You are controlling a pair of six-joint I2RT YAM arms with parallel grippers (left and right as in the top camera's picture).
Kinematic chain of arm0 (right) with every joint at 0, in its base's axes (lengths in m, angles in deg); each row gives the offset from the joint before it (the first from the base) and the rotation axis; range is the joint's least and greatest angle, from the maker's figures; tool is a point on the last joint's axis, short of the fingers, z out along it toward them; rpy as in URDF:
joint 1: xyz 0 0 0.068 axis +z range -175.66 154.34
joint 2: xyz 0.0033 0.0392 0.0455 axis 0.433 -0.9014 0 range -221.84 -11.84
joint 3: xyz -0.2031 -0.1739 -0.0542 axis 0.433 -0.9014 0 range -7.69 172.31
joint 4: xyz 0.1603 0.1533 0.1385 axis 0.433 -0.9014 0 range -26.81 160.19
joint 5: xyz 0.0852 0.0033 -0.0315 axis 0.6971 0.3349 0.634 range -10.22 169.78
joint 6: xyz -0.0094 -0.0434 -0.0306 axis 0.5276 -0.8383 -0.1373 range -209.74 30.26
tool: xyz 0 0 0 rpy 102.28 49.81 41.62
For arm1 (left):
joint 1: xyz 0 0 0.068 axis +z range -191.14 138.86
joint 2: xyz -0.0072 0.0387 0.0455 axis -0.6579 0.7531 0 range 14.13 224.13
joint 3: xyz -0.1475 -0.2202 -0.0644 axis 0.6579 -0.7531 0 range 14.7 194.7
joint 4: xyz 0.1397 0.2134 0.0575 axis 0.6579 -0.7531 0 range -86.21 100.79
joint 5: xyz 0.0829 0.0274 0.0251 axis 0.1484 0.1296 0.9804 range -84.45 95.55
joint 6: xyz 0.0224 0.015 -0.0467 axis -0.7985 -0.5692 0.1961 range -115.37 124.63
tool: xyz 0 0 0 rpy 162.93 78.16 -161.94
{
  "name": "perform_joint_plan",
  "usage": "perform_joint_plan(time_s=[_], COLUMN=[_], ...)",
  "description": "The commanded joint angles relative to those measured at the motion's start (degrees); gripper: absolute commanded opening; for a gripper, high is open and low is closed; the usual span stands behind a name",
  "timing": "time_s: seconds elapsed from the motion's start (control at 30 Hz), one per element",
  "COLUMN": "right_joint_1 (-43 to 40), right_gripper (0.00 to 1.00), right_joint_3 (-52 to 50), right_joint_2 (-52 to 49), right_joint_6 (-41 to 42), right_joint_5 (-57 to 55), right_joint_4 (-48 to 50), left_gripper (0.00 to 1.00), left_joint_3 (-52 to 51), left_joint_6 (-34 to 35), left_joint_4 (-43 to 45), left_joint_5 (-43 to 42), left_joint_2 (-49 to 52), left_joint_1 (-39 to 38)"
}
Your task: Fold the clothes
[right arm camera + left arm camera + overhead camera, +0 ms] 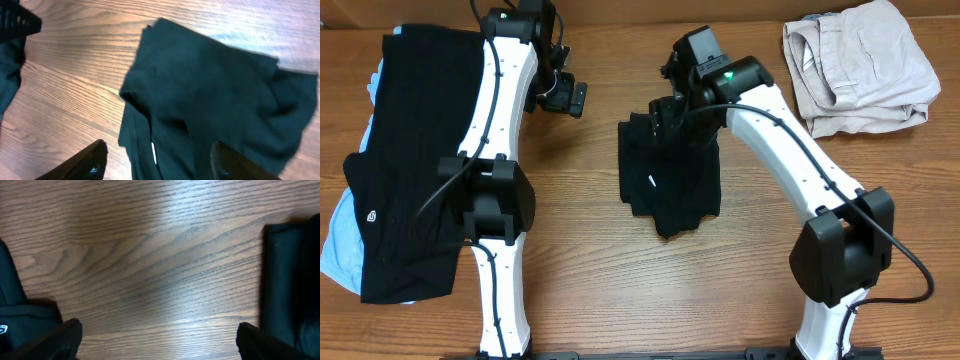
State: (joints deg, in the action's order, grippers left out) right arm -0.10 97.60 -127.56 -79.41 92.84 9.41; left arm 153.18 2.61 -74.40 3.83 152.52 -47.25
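Right gripper [161,167] spread above the rumpled black T-shirt [680,195]; left gripper [159,342] spread, empty, left of it. Cloth could be snagged on withdrawal, and folds undone.

No words or numbers can be read anywhere; the black T-shirt on the left pile [410,120] bears a small white logo [372,212], too small to make out; the black T-shirt at the centre [685,190] shows a white tag [652,181], its print illegible.
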Motion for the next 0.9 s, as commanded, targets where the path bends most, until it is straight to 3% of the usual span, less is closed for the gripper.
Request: perform_joint_plan(time_s=[0.0, 0.23, 0.4, 0.53, 0.7, 0.87], right_joint_1=[2.78, 6.12, 8.22, 8.35, 8.17, 8.17], right_gripper=[0.68, 0.65, 0.57, 0.42, 0.07, 0.04], right_joint_3=[-1.29, -1.84, -1.84, -1.84, -1.84, 1.14], right_joint_2=[-2.58, -7.37, -9.86, -10.69, -10.69, -10.67], right_joint_6=[-1.38, 0.07, 1.92, 3.87, 6.27, 6.51], right_joint_5=[-0.2, -2.84, -7.43, -9.2, -10.54, -10.45], right_joint_4=[2.86, 10.69, 12.52, 12.79, 15.28, 17.22], left_gripper=[1.0, 1.0, 1.0, 1.0, 1.0, 1.0], left_joint_3=[0.79, 0.26, 0.26, 0.26, 0.26, 0.24], left_joint_6=[-0.5, -0.5, -0.48, -0.5, -0.07, -0.02], left_joint_4=[0.68, 2.36, 2.84, 2.67, 2.67, 2.71], left_joint_5=[-1.05, -0.61, -0.63, -0.63, -0.66, -0.66], left_joint_2=[-0.87, -0.72, -0.7, -0.7, -0.7, -0.7], left_joint_1=[0.15, 0.48, 1.33, 2.01, 2.8, 2.99])
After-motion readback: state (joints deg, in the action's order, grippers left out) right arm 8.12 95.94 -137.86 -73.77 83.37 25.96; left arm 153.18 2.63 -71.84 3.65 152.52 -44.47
